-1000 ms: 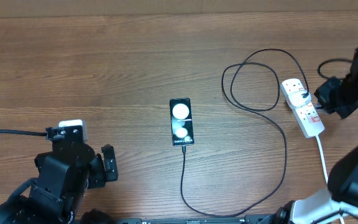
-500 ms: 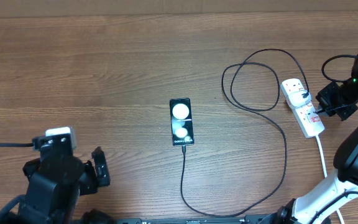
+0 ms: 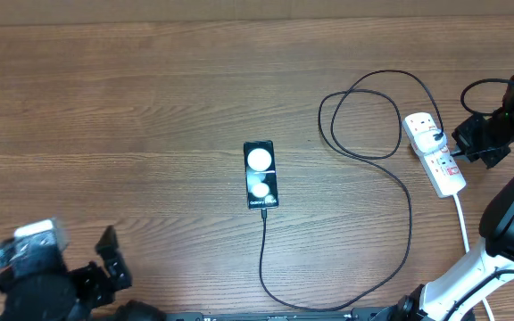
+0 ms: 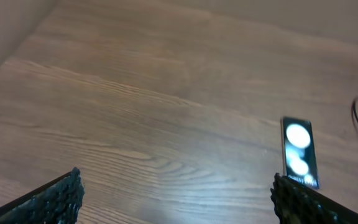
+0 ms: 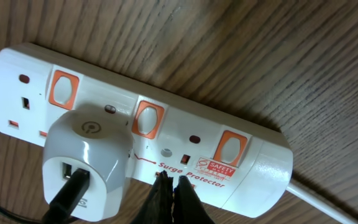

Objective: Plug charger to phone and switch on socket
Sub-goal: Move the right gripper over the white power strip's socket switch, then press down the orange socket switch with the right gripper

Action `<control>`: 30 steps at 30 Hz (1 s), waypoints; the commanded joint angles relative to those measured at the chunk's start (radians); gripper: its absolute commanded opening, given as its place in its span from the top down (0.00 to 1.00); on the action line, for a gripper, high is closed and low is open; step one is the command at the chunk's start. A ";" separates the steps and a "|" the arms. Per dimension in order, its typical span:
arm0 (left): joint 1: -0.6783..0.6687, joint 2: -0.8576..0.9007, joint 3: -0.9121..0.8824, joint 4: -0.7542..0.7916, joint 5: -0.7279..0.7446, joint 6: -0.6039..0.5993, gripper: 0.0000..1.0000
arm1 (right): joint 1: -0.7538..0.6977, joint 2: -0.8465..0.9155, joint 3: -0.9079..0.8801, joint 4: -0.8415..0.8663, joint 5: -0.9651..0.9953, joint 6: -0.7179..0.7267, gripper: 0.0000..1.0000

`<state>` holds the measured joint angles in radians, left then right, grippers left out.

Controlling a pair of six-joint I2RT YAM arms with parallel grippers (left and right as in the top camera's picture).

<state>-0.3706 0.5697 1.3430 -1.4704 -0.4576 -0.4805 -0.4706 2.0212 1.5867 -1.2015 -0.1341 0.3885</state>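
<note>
Touching the socket [image 5: 253, 155] with closed tips, right pincer [image 5: 173, 186]; white adapter [image 5: 89, 155] seated in its middle outlet; charger [image 3: 409, 223] meets phone [image 3: 260, 175]; left pincer [image 4: 176, 196] spread open.

One wooden table [image 3: 150, 98] fills all three views. The surface is mid-brown, with long grain running left to right in the overhead view and faint horizontal seams dividing it into broad bands. The finish appears matte. In the left wrist view the table [image 4: 135, 118] is slightly blurred and its grain runs diagonally. In the right wrist view the table [image 5: 303, 56] is seen close, with distinct darker streaks in the grain. A pale band [image 3: 239, 7] runs beyond the table's far edge in the overhead view. A similar pale surface [image 4: 5, 31] occupies the upper left corner of the left wrist view. Its nature cannot be determined.
</note>
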 commanded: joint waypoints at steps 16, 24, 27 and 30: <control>0.154 -0.141 0.000 0.000 -0.021 -0.014 0.00 | 0.011 0.063 0.139 -0.043 -0.002 0.006 0.96; 0.154 -0.141 0.000 0.000 -0.021 -0.014 0.00 | 0.013 0.086 0.148 -0.048 -0.052 0.007 0.96; 0.154 -0.141 0.000 0.000 -0.021 -0.014 0.00 | 0.018 0.106 0.148 -0.043 -0.054 0.007 0.96; 0.154 -0.141 0.000 0.000 -0.021 -0.014 0.00 | 0.029 0.130 0.148 -0.045 -0.054 0.007 0.96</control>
<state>-0.2218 0.4400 1.3430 -1.4712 -0.4610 -0.4805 -0.4580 2.1185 1.7168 -1.2491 -0.1749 0.3923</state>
